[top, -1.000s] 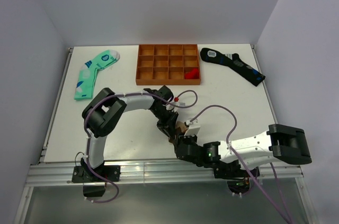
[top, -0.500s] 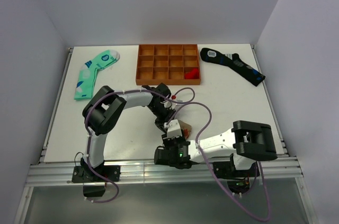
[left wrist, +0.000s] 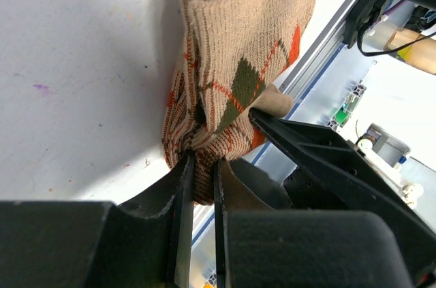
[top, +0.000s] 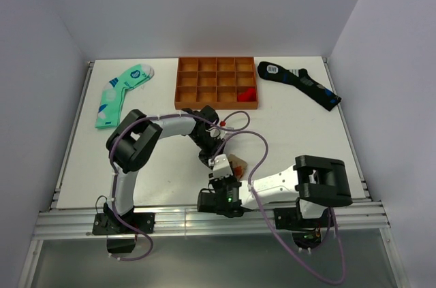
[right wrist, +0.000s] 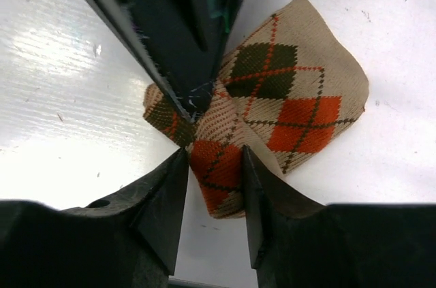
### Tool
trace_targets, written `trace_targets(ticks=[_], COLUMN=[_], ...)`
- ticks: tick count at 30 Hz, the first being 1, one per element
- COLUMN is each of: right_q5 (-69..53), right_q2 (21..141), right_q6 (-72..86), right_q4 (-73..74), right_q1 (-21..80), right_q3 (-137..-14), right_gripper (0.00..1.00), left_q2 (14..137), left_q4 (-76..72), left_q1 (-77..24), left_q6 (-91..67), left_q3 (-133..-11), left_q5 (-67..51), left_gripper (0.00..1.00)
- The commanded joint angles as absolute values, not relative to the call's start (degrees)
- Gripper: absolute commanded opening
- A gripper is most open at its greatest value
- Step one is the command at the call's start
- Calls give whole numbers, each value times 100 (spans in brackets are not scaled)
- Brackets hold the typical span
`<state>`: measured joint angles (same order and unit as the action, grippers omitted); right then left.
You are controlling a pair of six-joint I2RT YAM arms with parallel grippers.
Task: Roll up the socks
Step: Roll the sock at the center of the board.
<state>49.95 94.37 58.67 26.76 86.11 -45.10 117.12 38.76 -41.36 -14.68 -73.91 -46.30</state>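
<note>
White table [top: 306, 138]: tan argyle sock [right wrist: 293, 97] lay bunched near the front edge, centre, between both wrists. Left gripper [left wrist: 202, 158] was pinched narrow on a fold of the sock. Right gripper [right wrist: 214, 158] stood partly wide astride the sock's orange end; whether it gripped could not be told.

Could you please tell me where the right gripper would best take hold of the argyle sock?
Probably the folded orange-diamond end of the argyle sock, approached from the side opposite the left gripper, which pinches the bunched middle. That end is bunched, thick and free, and the right gripper straddles it.
</note>
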Motion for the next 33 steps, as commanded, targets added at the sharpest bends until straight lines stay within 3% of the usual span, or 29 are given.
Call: trace_targets(ticks=[1,5,8,11,19,27,33], right_q5=[3499,3550,3560,3376,2418,1820,1407], right_q2=[9319,8807,8526,8219,6725,5757,5993], right_q6=[6450,6785,6777,6557,6206,5950,6081], right_q4=[2244,1767,1530,1012,-1071,-1090,-405], right_q1=[8657,8587,8561,8473,7858,7427,7233], right_q3=[-3607,-2998,-2804,-2567,-1012,-685,-1001], right_gripper=[42,36,22,20,16,15,13], left_q2=[11707,11716,11690,11602,10768,9862,9414], left_q4=[3587,3498,3437,3323,2576,1890,1609], left_q1=[-3841,-3841,-3850,-3832,-3727,-3727,-3762], left_q6=[-1345,-1362,-1406,-1529,-2284,-2882,-3040], left_q3=[-7418,-7339,-7313,-7269,-6891,-6320,-5863], left_q5=[-4210,-4289,-4298,-4219,-3605,-2524,-1837], left_gripper=[1,1,2,2,16,28,30])
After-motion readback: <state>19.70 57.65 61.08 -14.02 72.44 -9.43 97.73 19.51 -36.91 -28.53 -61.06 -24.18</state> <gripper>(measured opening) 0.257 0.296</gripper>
